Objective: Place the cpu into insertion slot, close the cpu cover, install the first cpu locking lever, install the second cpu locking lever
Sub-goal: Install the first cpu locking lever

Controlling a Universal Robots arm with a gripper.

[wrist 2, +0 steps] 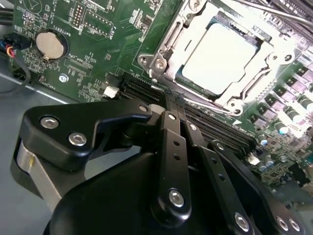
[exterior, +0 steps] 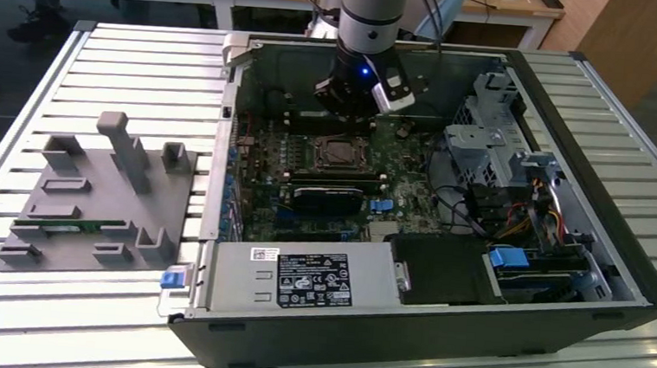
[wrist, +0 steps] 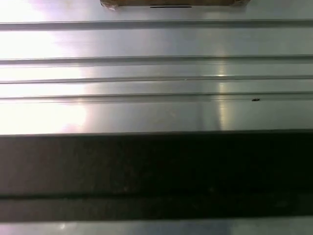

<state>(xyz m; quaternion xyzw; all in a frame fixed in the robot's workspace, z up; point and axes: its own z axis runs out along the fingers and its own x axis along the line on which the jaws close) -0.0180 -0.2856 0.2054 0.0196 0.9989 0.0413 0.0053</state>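
In the second wrist view the cpu (wrist 2: 222,56) lies flat in the insertion slot (exterior: 337,152), its pale metal top bright with glare. The cpu cover (wrist 2: 168,46), a silvery frame, lies down around it with the chip showing through its cut-out. I cannot tell whether the locking levers are latched. My gripper (wrist 2: 171,98) is shut with nothing between its black fingers (wrist 2: 173,147). Their tips sit close by the socket's near corner, over the black memory slots (wrist 2: 142,88). In the exterior view the gripper (exterior: 350,120) hangs inside the open computer case, just behind the socket.
The computer case (exterior: 602,246) lies open on a slatted metal table (exterior: 128,66). A labelled grey power supply (exterior: 298,277), drive bays and cables (exterior: 502,187) crowd the board. A grey fixture (exterior: 96,194) stands at the exterior view's left. A coin battery (wrist 2: 50,45) sits on the board.
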